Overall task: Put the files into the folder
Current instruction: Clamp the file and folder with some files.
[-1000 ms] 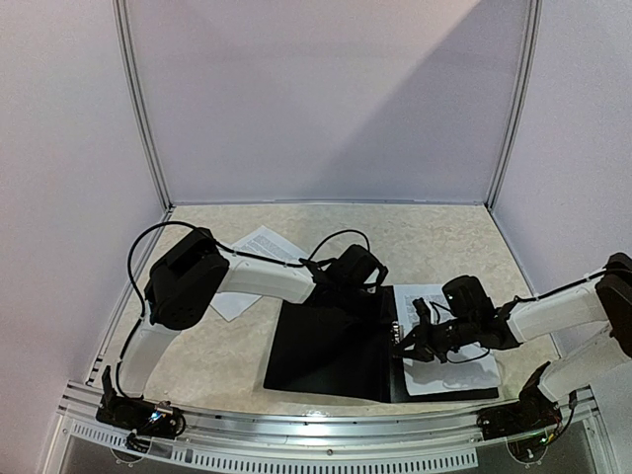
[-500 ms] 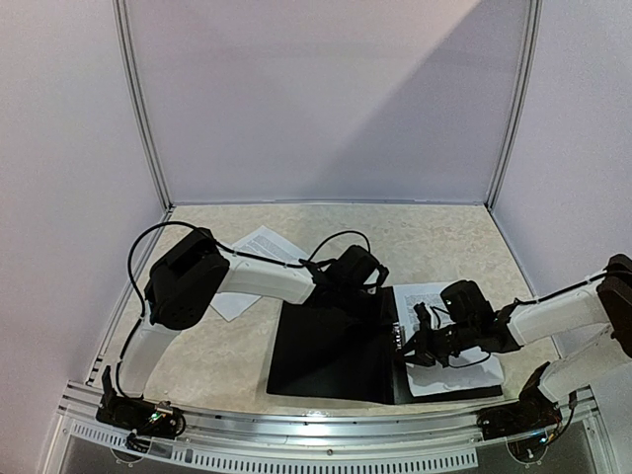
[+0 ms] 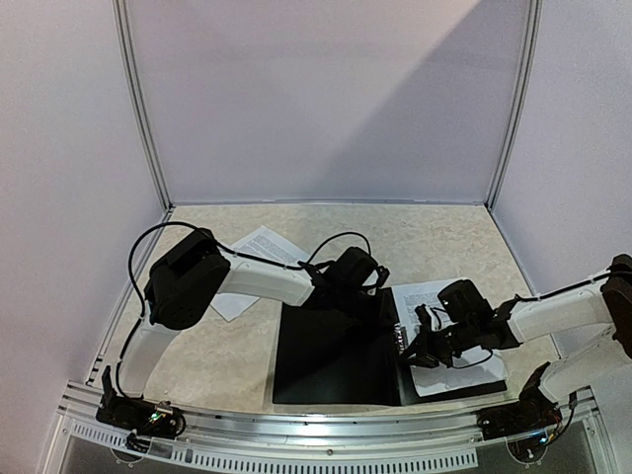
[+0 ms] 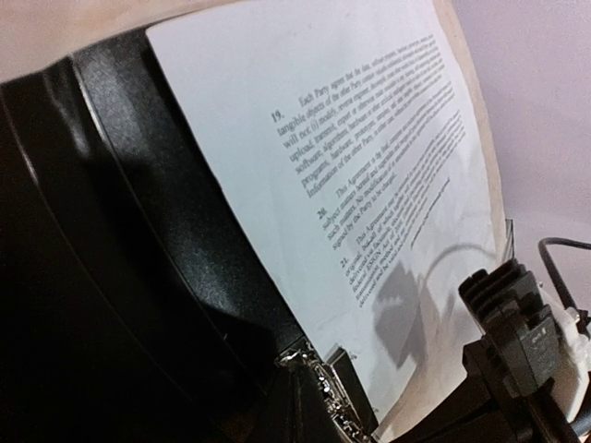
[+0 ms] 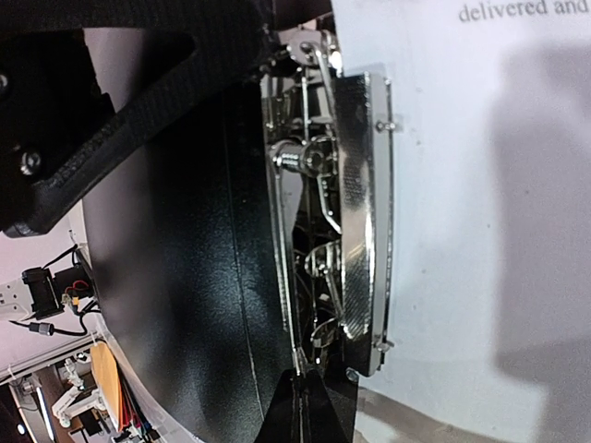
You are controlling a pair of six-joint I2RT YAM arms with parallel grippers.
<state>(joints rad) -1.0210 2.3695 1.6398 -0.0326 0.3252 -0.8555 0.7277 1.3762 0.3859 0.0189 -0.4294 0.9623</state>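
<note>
Movement over the last second is small but telling — the open folder point(image 3: 336, 355) has swung on the bench point(image 3: 434, 237). Its left cover, skewed a moment ago, now lies squarer to the near edge, and the right arm has eased a little toward the spine.

The files point(image 3: 420, 298) lie on the folder's right half, their inner edge just beside the metal clip point(image 5: 355, 203). Whether that edge is tucked under the clip's plate, I cannot tell. My judgement is that these sheets are seated but not yet clamped. A loose printed sheet point(image 3: 265, 242) lies at back left, outside the folder and partly under the left arm point(image 3: 259, 280), so more filing probably remains.

The left arm reaches low across the bench, its wrist at the folder's far edge near the spine. The left fingers are shut.

The right arm stretches in low from the right, with its wrist over the files. The right fingers point(image 5: 102, 129) appear shut at the clip.
</note>
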